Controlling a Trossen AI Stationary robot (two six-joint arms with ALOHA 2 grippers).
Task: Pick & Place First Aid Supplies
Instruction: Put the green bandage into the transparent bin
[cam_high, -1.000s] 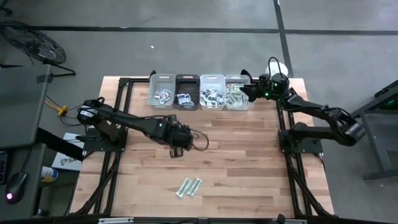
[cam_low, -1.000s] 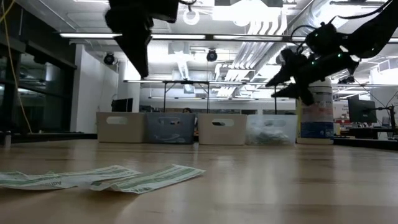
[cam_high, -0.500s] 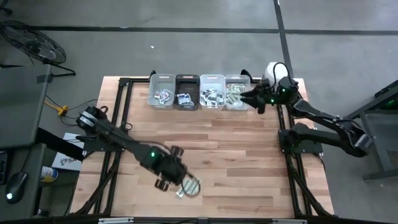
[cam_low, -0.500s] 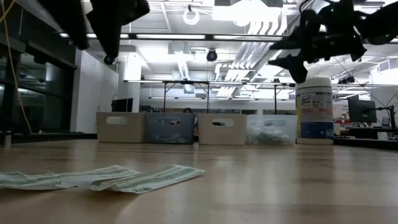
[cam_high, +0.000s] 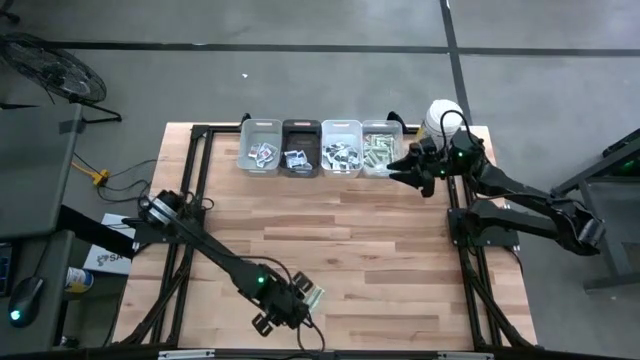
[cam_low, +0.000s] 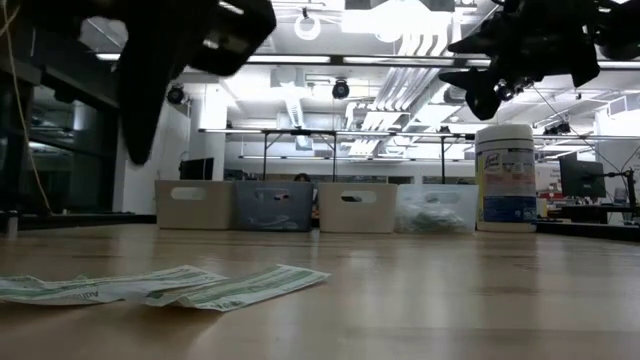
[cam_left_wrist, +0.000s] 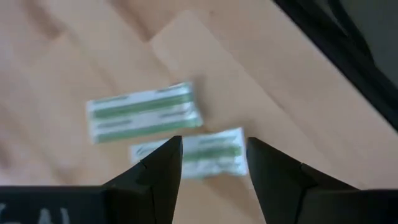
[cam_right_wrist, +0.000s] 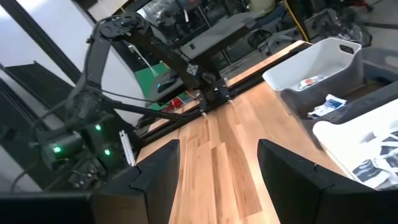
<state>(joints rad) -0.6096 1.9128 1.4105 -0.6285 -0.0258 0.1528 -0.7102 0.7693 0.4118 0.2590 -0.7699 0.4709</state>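
On the wooden desk (cam_high: 380, 250), near its front edge, two thin green-and-white paper packets (cam_left_wrist: 144, 112) are lying flat. We are lowering our left claw (cam_left_wrist: 211, 165), spread, thinking they are light and bendy, so pinching across the middle.

grey concrete floor (cam_high: 300, 70), bright ceiling lights (cam_low: 400, 20)

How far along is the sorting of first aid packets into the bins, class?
Done: the four bins at the far edge already hold packets. In hand: the left gripper hovers open over two green-and-white packets near the front edge, nothing gripped yet. The right gripper waits open beside the bins. Left: picking and binning those two packets.
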